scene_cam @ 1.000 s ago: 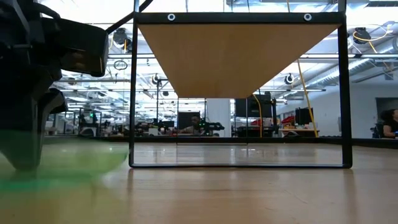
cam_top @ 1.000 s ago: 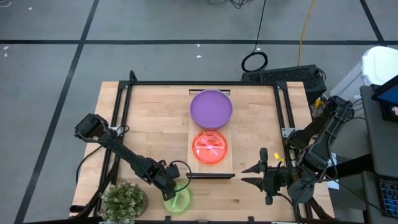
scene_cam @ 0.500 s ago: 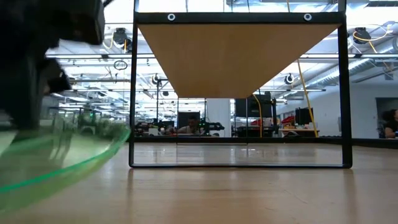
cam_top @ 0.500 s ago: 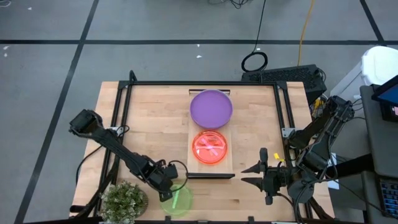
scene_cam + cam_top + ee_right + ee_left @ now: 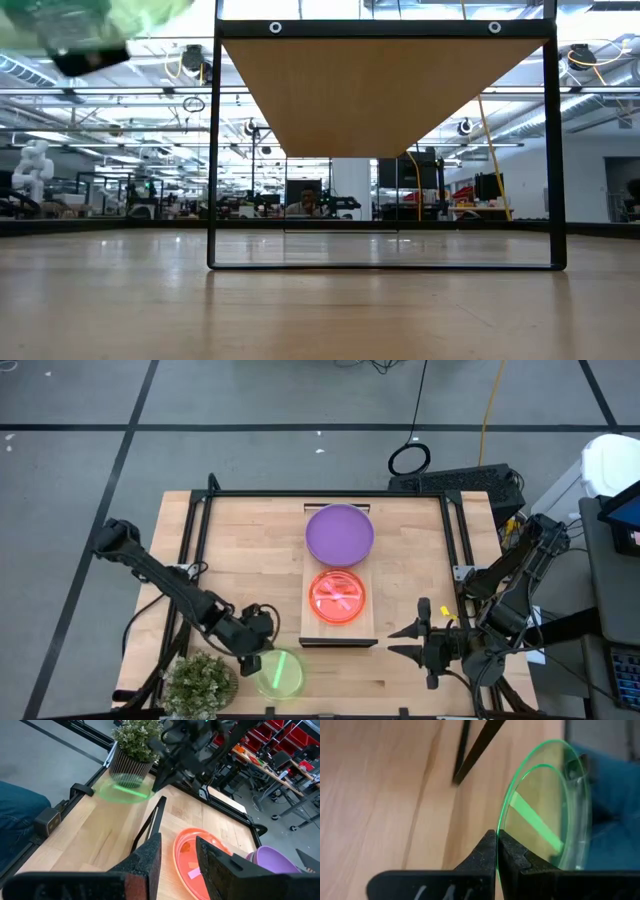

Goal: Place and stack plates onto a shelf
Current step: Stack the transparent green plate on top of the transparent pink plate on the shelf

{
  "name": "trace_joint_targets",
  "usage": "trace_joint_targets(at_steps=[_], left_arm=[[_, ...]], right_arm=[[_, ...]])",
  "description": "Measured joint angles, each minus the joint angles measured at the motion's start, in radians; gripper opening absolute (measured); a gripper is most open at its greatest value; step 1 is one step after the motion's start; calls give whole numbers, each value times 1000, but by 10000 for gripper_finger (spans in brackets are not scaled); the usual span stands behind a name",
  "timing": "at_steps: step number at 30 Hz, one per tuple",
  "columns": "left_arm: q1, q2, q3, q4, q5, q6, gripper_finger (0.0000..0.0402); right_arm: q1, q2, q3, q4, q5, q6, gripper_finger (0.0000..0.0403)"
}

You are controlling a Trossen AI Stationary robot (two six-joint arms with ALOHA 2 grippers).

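A translucent green plate point(image 5: 279, 673) hangs over the table's near left part, with my left gripper point(image 5: 261, 657) shut on it. In the low view it is a green blur point(image 5: 110, 18) at the top. The light-wood shelf point(image 5: 338, 633) lies in the table's middle. A purple plate point(image 5: 339, 532) rests flat on its far half. A pink-red translucent plate point(image 5: 337, 596) rests flat on its near half. My right gripper point(image 5: 412, 643) waits open beside the shelf's near right corner, holding nothing. My left gripper pinches the green plate's rim point(image 5: 502, 822) between its two fingertips, on the side nearest the arm. The fingers slant down from the table's far left. The plate reaches away from the fingers, close to level and lifted clear of the table.
A potted plant point(image 5: 200, 682) stands at the near left corner, close beside the held plate. A black frame point(image 5: 200, 510) runs around the tabletop, and its posts show in the low view point(image 5: 213, 150). Bare wood lies left and right of the shelf.
My left gripper has risen, carrying the green plate. The plate lay flat on the table, then tipped up by the held edge, and now hangs clear of the wood, high in the low view. My right gripper has kept still.
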Motion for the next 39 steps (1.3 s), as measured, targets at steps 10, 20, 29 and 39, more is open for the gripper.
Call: trace_joint_targets(at_steps=[10,20,29,39], left_arm=[[14,-148,2,221,5,295,3],[100,-219,1,402,-175,454,3],[239,-215,1,458,-234,454,3],[320,-167,1,471,-298,381,3]], right_arm=[[0,0,0,12,2,0,107],[-5,0,0,42,4,-22,107],[-6,0,0,40,4,-26,107],[-6,0,0,19,4,-31,107]])
